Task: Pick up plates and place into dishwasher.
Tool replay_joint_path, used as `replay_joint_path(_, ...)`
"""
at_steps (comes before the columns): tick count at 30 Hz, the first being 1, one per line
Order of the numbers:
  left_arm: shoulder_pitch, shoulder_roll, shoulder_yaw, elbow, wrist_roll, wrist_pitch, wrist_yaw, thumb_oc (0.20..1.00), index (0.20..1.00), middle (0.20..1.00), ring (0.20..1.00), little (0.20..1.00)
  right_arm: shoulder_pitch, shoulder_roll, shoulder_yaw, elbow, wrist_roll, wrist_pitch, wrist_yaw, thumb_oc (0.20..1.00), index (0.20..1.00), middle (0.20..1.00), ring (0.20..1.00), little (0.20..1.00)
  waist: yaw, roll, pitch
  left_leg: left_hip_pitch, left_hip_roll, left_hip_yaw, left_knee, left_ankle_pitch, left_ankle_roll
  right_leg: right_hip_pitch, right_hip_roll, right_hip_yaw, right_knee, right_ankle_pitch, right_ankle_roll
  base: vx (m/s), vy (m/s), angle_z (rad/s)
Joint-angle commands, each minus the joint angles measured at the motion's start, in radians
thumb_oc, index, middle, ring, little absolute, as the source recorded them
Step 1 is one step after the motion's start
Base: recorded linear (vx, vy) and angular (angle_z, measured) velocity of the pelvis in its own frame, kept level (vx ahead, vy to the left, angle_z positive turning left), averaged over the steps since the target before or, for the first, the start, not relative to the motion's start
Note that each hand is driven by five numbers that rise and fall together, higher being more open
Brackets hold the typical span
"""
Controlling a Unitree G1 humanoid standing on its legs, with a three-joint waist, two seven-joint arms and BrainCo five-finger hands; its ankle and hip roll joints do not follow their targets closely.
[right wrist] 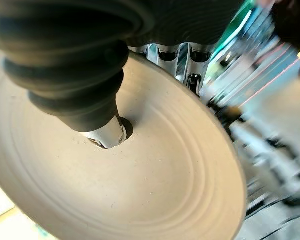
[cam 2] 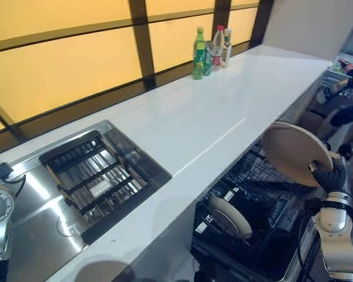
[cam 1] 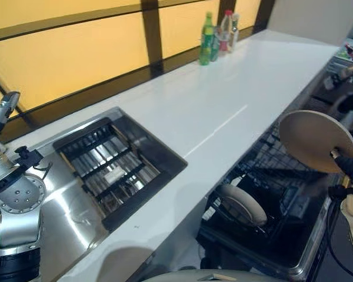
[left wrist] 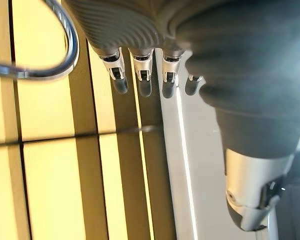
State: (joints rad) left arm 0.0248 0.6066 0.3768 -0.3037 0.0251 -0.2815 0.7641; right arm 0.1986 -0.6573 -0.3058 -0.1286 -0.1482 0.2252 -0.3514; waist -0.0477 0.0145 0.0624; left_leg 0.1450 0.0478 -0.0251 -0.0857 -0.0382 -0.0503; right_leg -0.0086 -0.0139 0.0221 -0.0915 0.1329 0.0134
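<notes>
Head eyes overlook counter (cam 1: 223, 111) and dishwasher rack (cam 2: 253, 223); wrist cameras sit close.

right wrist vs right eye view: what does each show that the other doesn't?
Right wrist view alone: the thumb pressed on the round beige plate's face, close up.

Right eye view alone: the white countertop, steel sink with its slatted rack, the bottles by the window, and a second beige plate standing in the open dishwasher's black wire rack.

Both: the right robot hand shut on the held plate, over the dishwasher.
</notes>
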Motion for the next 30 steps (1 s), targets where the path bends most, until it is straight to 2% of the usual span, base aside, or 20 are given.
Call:
replay_joint_path(1, -0.003, 0.046, 0.009, 0.036, 0.016, -0.040, 0.007, 1.000, 1.000, 1.000, 1.000, 1.000, -0.096, -0.065, -0.006, 0.027, -0.063, -0.023, -0.072, 0.200, 0.200, 0.200, 0.200, 0.200, 0.008, -0.028, 0.001, -0.064, 0.003, 0.007, 0.020, 0.020, 0.015, 0.046, -0.057, 0.054, 0.024, -0.085, 0.061, -0.02, -0.079, -0.09)
replay_joint_path(8, -0.075, 0.051, -0.048, 0.059, 0.073, -0.020, 0.061, 1.000, 1.000, 1.000, 1.000, 1.000, -0.191, -0.078, 0.080, 0.130, -0.089, 0.003, -0.154, 0.200, 0.200, 0.200, 0.200, 0.200, 0.018, -0.010, 0.071, -0.158, 0.008, -0.024, 0.047, 0.029, 0.009, -0.044, -0.039, 0.051, 0.063, -0.097, 0.051, -0.06, -0.089, -0.04)
replay_joint_path(14, -0.125, 0.082, -0.077, 0.080, 0.092, -0.014, 0.122, 1.000, 1.000, 1.000, 1.000, 1.000, -0.248, -0.119, 0.161, 0.232, -0.161, 0.066, -0.220, 0.200, 0.200, 0.200, 0.200, 0.200, 0.027, 0.000, 0.145, -0.238, 0.010, -0.053, 0.077, 0.044, 0.004, -0.106, -0.025, 0.039, 0.087, -0.099, 0.041, -0.09, -0.094, 0.04)
replay_joint_path(22, -0.125, 0.101, -0.084, 0.064, 0.083, -0.007, 0.127, 1.000, 1.000, 1.000, 1.000, 1.000, -0.266, -0.131, 0.231, 0.309, -0.094, 0.028, -0.165, 0.200, 0.200, 0.200, 0.200, 0.200, 0.045, 0.003, 0.168, -0.268, 0.017, -0.084, 0.094, 0.051, -0.006, -0.117, -0.029, 0.005, 0.092, -0.107, 0.036, 0.03, -0.071, 0.00)
replay_joint_path(30, -0.151, 0.115, -0.103, 0.082, 0.081, -0.002, 0.130, 1.000, 1.000, 1.000, 1.000, 1.000, -0.323, -0.181, 0.255, 0.349, -0.069, -0.017, -0.135, 0.200, 0.200, 0.200, 0.200, 0.200, 0.061, -0.005, 0.183, -0.284, 0.027, -0.094, 0.119, 0.049, -0.015, -0.122, -0.029, -0.023, 0.113, -0.120, 0.029, 0.04, -0.053, 0.02)
